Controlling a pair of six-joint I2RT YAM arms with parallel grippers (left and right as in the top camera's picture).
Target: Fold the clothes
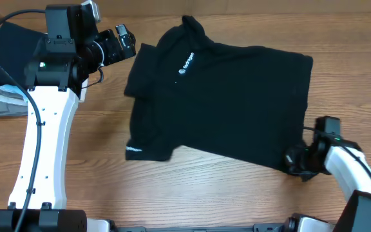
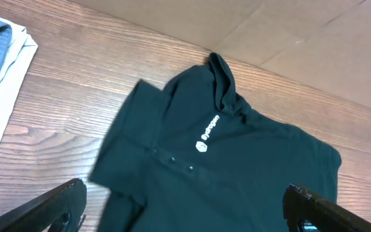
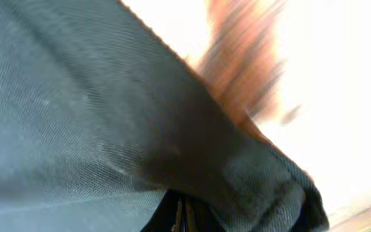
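You've got a matt black cloth shirt — fine mesh weave up close. Table is smooth wood-grain, your left arm shell glossy white plastic.

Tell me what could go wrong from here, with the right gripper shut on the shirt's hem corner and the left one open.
1. The right gripper pinches only one bottom corner of the black shirt; the cloth may slip out when lifted.
2. The left gripper hangs open by the sleeve, holding nothing, so a one-sided pull could drag or skew the shirt across the table rather than fold it.
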